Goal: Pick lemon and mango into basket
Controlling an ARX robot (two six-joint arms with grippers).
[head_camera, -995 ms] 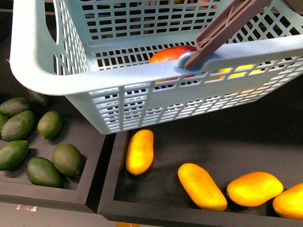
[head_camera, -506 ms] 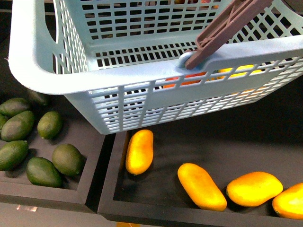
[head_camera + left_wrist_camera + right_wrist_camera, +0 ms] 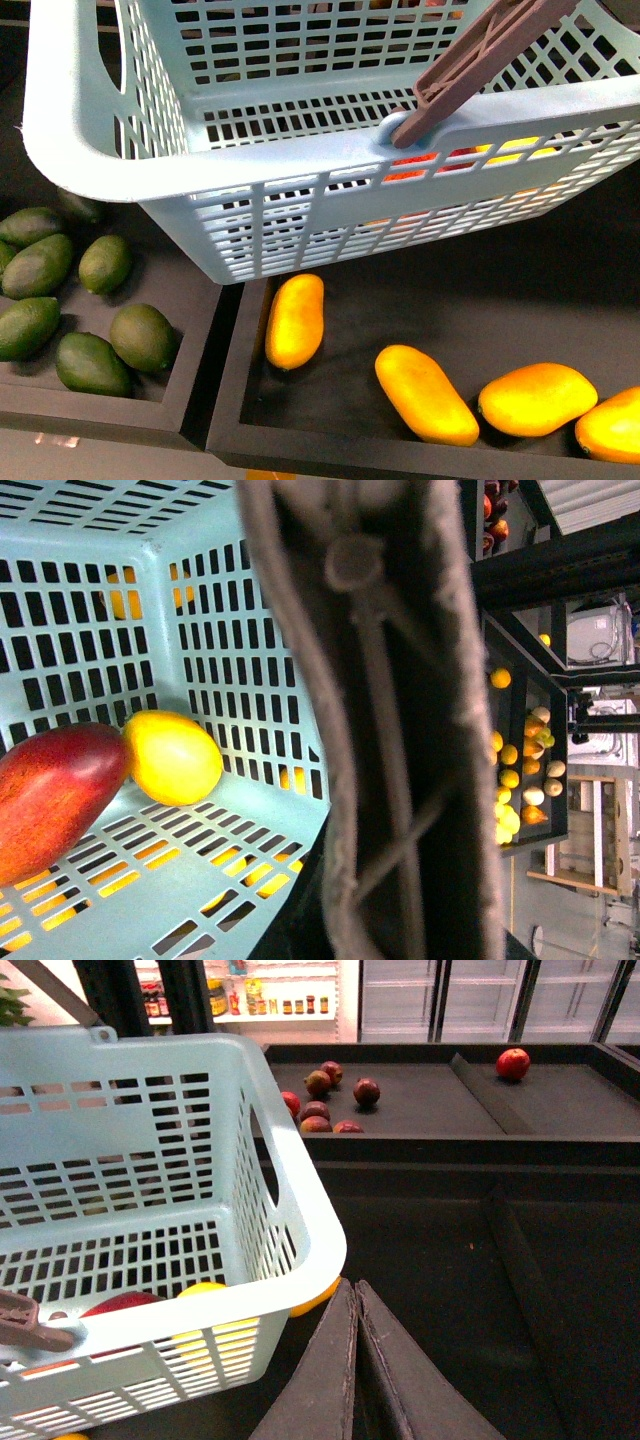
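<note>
Fruit placement looked complete: the mango (image 3: 55,795) and lemon (image 3: 172,757) lay touching on the basket (image 3: 120,160) floor. Right claw (image 3: 354,1360) was together, empty, beside the basket wall. Left claw was closed on the basket's handle. Risk: a tilted basket could roll both fruits.

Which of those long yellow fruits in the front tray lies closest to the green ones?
The leftmost yellow mango, lying alone beside the tray's left wall, just under the basket.
</note>
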